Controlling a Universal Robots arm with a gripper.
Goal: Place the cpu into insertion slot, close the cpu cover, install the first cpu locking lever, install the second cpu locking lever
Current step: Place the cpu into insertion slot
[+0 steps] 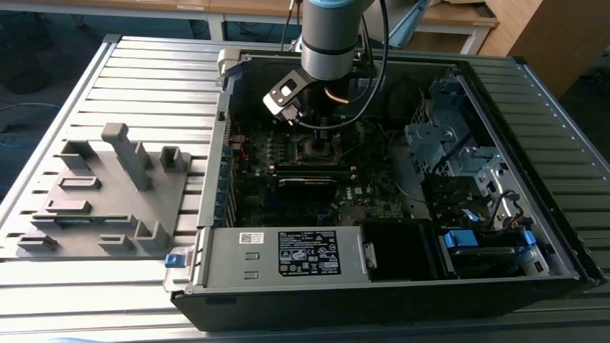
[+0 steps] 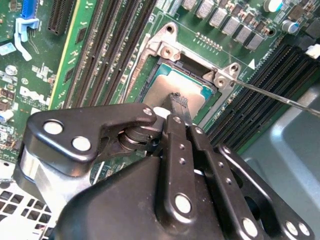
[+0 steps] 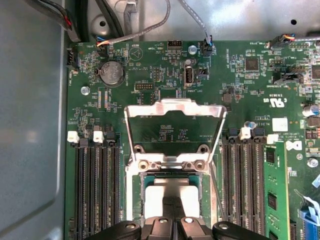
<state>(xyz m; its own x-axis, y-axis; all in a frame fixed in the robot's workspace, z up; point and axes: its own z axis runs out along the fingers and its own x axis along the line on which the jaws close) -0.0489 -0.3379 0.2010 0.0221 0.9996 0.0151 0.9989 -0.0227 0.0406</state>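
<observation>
Starting with the exterior view: arm (image 1: 329, 36) reaches straight down into an open pc case (image 1: 381, 307) lying on a slatted grey surface (image 1: 143, 78), with the gripper (image 1: 319, 134) low over the insertion slot (image 1: 319, 148) mid-board.
Exterior view, off to the side: grey fixture block (image 1: 105, 207) with pegs sits on the surface at the exterior view's left of the case, well apart from the gripper.
Second wrist view, cpu: the cpu (image 2: 165, 87) lies flat inside the insertion slot (image 2: 164, 50), silvery side up, so it's in place.
Second wrist view, gripper: the gripper (image 2: 178, 102) has its black fingers (image 2: 176, 145) squeezed together, so closed. Its tip is right at the cpu's face. Touching or just above, honestly can't tell.
Second wrist view, lever: thin locking lever (image 2: 280, 95) sticks out from the slot's corner across the black memory slots (image 2: 265, 100).
First wrist view, cover: cpu cover (image 3: 172, 107) stands tipped up and open at the slot edge away from the gripper, green board showing through its window. Not closed yet.
First wrist view, the rest: cpu (image 3: 172, 186) sits in the insertion slot (image 3: 134, 200) under the gripper (image 3: 172, 207). Memory slots (image 3: 97, 190) run on both sides, and a coin battery (image 3: 111, 73) sits beyond the cover.
</observation>
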